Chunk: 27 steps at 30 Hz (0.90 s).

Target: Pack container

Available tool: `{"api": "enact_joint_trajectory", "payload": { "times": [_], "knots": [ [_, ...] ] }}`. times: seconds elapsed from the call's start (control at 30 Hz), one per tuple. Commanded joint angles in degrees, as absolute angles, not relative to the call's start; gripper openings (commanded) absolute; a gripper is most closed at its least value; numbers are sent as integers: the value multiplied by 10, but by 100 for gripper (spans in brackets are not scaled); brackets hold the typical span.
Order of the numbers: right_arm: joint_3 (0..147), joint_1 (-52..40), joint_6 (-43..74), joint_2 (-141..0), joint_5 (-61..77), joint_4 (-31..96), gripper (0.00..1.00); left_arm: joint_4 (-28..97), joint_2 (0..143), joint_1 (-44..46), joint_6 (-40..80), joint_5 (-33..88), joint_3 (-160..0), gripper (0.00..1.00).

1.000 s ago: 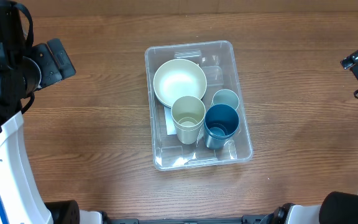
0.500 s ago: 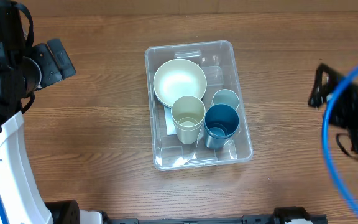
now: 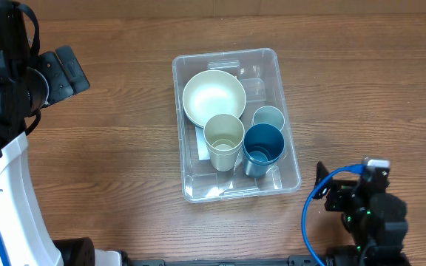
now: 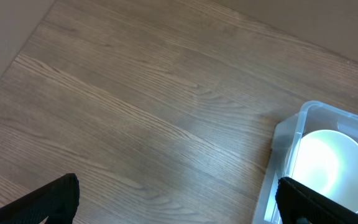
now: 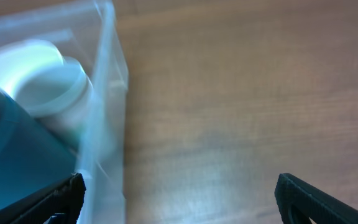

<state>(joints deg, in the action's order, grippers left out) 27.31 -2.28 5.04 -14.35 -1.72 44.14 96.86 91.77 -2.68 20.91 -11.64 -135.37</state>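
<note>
Wood-grain worktop [image 3: 117, 155] is filling the scene from edge to edge. At far left, the left arm [image 3: 6, 96] is hanging over bare wood, well apart from everything else. In its wrist view, the left tool [image 4: 176, 200] is holding its fingers spread wide with nothing between them, and one corner of the container is showing at the right edge.

At centre, the container [image 3: 262, 80] is sitting flat on the worktop, a clear bin with rounded corners. Inside it, from left to right:
- a white label [image 3: 201, 145] is lying on the bottom;
- a cream bowl [image 3: 213, 98] is occupying the far left part;
- a cream cup [image 3: 223, 137] is standing upright just in front of the bowl;
- a dark blue cup [image 3: 263, 146] is standing beside it;
- a small pale cup [image 3: 268, 117] is standing just behind the blue one.

At lower right, the right arm [image 3: 368, 214] is hovering near the container's corner, apart from it. Its wrist view is blurred, yet the right tool [image 5: 179, 198] is plainly gaping wide and gripping nothing, with the container wall just beside its left finger.
</note>
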Motion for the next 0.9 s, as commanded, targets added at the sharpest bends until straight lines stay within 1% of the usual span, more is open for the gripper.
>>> {"api": "enact_joint_trajectory", "payload": {
  "times": [0.0, 0.33, 0.63, 0.87],
  "knots": [
    [195, -25, 45, -82, -11, 424, 100, 968, 916, -30, 215, -122, -1361, 100],
    [130, -25, 45, -1, -12, 418, 100, 968, 916, -30, 215, -122, -1361, 100],
    [119, -25, 45, -2, -12, 473, 100, 968, 916, -30, 215, -122, -1361, 100],
    [119, -25, 45, -2, -12, 473, 100, 968, 916, -30, 215, -122, -1361, 100]
  ]
}}
